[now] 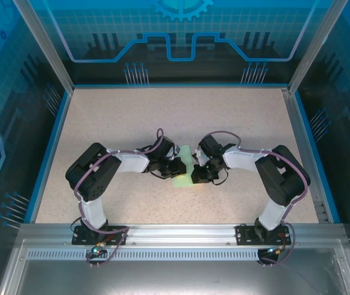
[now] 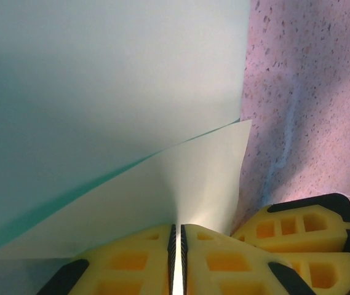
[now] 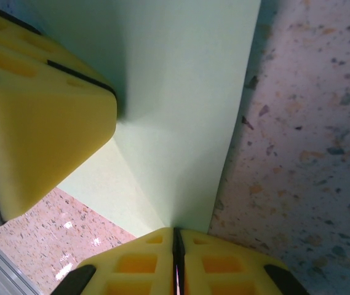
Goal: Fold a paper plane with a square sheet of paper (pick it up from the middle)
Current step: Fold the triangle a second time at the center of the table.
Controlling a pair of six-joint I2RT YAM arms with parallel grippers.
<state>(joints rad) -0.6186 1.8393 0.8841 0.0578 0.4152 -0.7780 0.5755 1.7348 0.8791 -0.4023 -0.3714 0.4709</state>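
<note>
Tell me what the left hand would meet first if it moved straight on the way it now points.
The left hand would push into the sheet of paper that it pinches; the sheet spreads right ahead of it. Beyond, probably the right hand, though depth is unclear.

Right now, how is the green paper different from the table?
The paper is plain pale green; the table is speckled beige. The paper is small and creased; the table is wide and flat. The left gripper and right gripper pinch the paper, not the table. Both are pale.
</note>
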